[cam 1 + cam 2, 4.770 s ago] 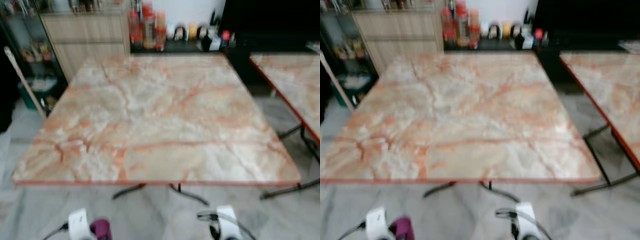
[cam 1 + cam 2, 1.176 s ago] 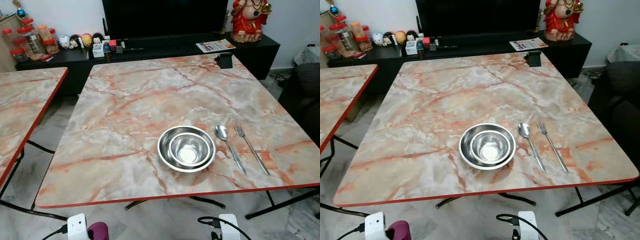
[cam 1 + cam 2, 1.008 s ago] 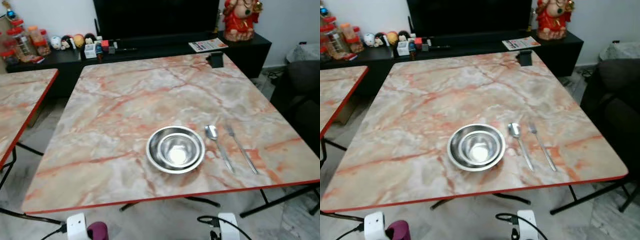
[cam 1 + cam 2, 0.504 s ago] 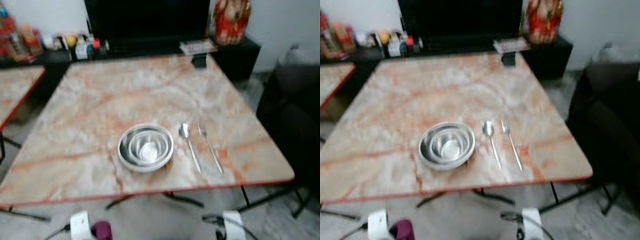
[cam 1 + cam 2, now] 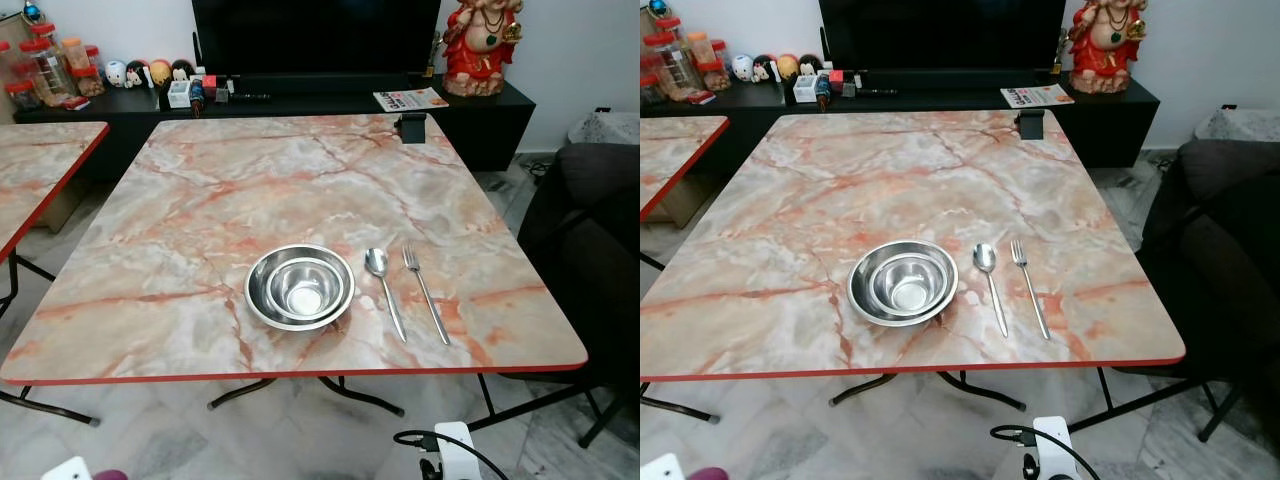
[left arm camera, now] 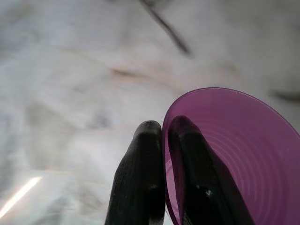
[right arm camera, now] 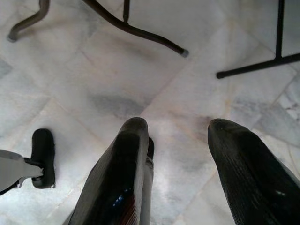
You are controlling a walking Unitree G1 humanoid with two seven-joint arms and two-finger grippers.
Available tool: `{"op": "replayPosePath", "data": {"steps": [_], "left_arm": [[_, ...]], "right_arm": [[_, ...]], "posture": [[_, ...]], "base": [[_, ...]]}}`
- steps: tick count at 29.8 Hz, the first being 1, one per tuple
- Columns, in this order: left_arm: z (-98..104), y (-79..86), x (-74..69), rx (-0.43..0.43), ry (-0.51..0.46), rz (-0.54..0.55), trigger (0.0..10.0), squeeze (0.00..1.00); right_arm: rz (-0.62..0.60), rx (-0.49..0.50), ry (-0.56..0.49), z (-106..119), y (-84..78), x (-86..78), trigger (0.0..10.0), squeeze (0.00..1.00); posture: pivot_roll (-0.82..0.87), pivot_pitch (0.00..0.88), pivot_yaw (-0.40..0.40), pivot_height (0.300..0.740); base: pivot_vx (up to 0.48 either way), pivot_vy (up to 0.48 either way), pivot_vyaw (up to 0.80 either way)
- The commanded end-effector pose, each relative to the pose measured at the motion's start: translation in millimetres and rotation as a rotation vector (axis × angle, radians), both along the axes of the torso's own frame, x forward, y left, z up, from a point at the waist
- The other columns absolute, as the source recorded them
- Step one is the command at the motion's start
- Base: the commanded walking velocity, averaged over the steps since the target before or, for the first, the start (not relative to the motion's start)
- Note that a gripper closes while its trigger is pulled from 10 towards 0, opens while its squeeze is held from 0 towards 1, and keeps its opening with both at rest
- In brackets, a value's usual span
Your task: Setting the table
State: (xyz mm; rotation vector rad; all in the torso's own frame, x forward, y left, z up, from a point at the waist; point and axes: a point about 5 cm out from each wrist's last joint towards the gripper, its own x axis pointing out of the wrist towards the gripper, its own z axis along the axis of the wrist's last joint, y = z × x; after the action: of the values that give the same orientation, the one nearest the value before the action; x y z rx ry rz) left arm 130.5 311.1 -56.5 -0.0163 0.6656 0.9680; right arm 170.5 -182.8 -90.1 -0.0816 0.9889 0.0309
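With the left gripper (image 6: 164, 136) pinched on the rim of a purple cup (image 6: 234, 154) and the right gripper (image 7: 180, 140) spread and empty, the robot should carry the cup level to the table (image 5: 200, 200) ahead of its jaws, beside the bowls (image 5: 300, 287).

We take the bowls (image 5: 300, 287) as our landmark — one nested inside the other, on the table (image 5: 180, 240) toward its near edge. Just right of them lies the spoon (image 5: 384, 290), and right of that the fork (image 5: 425, 292), the two side by side. Well behind the bowls, at the far edge, sits a small holder (image 5: 411, 127) — beyond it the cabinet (image 5: 480, 110).
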Motion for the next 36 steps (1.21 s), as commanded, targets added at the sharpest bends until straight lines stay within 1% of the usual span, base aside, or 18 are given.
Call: {"op": "replayPosePath", "data": {"steps": [1, 2, 4, 7, 8, 11, 12, 13, 16, 17, 18, 19, 20, 21, 23, 26, 29, 36], "left_arm": [[25.0, 35.6, -5.4, 0.169, -0.059, 0.152, 10.0, 0.00], [47.2, 57.0, -8.3, 0.324, -0.083, 0.225, 10.0, 0.00], [60.8, 67.0, -7.9, 0.413, -0.091, 0.247, 10.0, 0.00], [101.9, 86.7, 2.3, 0.659, -0.091, 0.242, 10.0, 0.00], [130.0, 92.5, 12.6, 0.775, -0.146, 0.238, 10.0, 0.00], [168.4, 95.4, 27.0, 0.891, -0.261, 0.248, 10.0, 0.00], [195.4, 90.9, 45.3, 0.925, -0.404, 0.198, 10.0, 0.00], [195.4, 90.9, 45.3, 0.925, -0.404, 0.198, 10.0, 0.00], [229.9, 65.5, 89.1, 0.824, -0.681, -0.017, 10.0, 0.00], [248.8, 41.1, 118.9, 0.731, -0.812, -0.197, 10.0, 0.00], [248.8, 41.1, 118.9, 0.731, -0.812, -0.197, 10.0, 0.00], [256.2, 19.5, 142.1, 0.593, -0.876, -0.342, 10.0, 0.00], [256.2, 19.5, 142.1, 0.593, -0.876, -0.342, 10.0, 0.00], [259.4, 4.2, 155.3, 0.484, -0.916, -0.430, 10.0, 0.00], [258.2, -4.7, 163.7, 0.402, -0.924, -0.481, 10.0, 0.00], [253.7, -37.5, 193.0, 0.213, -0.861, -0.648, 10.0, 0.00], [255.8, -57.8, 206.0, 0.074, -0.858, -0.771, 10.0, 0.00], [246.7, -86.0, 219.9, -0.049, -0.621, -1.005, 10.0, 0.00]], "right_arm": [[0.014, -0.013, 0.002, 1.5, -4.0, 2.6, 10.0, 0.00], [0.025, -0.013, 0.001, 2.0, -3.5, 4.1, 10.0, 0.00], [0.029, -0.013, 0.000, 2.4, -3.0, 4.9, 10.0, 0.00], [0.042, -0.012, -0.001, 3.0, -1.8, 6.7, 10.0, 0.00], [0.047, -0.011, -0.002, 3.3, -1.1, 7.5, 10.0, 0.00], [0.049, -0.010, -0.003, 3.5, -0.4, 8.2, 10.0, 0.00], [0.051, -0.010, -0.003, 3.7, 0.0, 8.8, 10.0, 0.00], [0.051, -0.010, -0.003, 3.7, 0.0, 8.8, 10.0, 0.00], [0.052, -0.009, -0.004, 3.9, 0.6, 9.3, 10.0, 0.00], [0.050, -0.008, -0.003, 3.6, 0.7, 8.8, 10.0, 0.00], [0.050, -0.008, -0.003, 3.6, 0.7, 8.8, 10.0, 0.00], [0.045, -0.007, -0.002, 3.2, 1.2, 8.1, 10.0, 0.00], [0.045, -0.007, -0.002, 3.2, 1.2, 8.1, 10.0, 0.00], [0.044, -0.006, -0.002, 2.9, 2.2, 7.5, 10.0, 0.00], [0.040, -0.004, -0.002, 2.6, 2.5, 7.0, 10.0, 0.00], [0.024, 0.000, 0.000, 1.4, 3.6, 4.5, 10.0, 0.00], [0.012, 0.003, 0.005, -0.3, 5.4, 1.0, 10.0, 0.00], [-0.026, 0.025, 0.016, -5.0, 13.1, -9.1, 10.0, 0.00]], "posture": [[0.03, 0.000, -0.045, 0.740], [0.04, 0.000, -0.049, 0.740], [0.05, 0.000, -0.057, 0.740], [0.06, 0.000, -0.062, 0.740], [0.06, 0.000, -0.064, 0.740], [0.06, 0.000, -0.064, 0.740], [0.06, 0.000, -0.063, 0.740], [0.06, 0.000, -0.063, 0.740], [0.05, 0.000, -0.059, 0.740], [0.05, 0.000, -0.054, 0.740], [0.05, 0.000, -0.054, 0.740], [0.05, 0.000, -0.047, 0.740], [0.05, 0.000, -0.047, 0.740], [0.04, 0.000, -0.039, 0.740], [0.04, 0.000, -0.039, 0.740], [0.02, 0.000, -0.015, 0.740], [0.00, 0.000, 0.012, 0.740], [-0.01, 0.000, 0.065, 0.740]], "base": [[0.000, 0.000, 0.00], [0.000, 0.000, 0.00], [0.000, 0.000, 0.00], [0.000, 0.000, 0.00], [0.000, 0.000, 0.00], [0.000, 0.000, 0.00], [0.000, 0.000, 0.00], [0.000, 0.000, 0.00], [0.000, 0.000, 0.00], [0.000, 0.000, 0.00], [0.000, 0.000, 0.00], [0.000, 0.000, 0.00], [0.000, 0.000, 0.00], [0.000, 0.000, 0.00], [0.000, 0.000, 0.00], [0.000, 0.000, 0.00], [0.000, 0.000, 0.00], [0.000, 0.000, 0.00]]}}
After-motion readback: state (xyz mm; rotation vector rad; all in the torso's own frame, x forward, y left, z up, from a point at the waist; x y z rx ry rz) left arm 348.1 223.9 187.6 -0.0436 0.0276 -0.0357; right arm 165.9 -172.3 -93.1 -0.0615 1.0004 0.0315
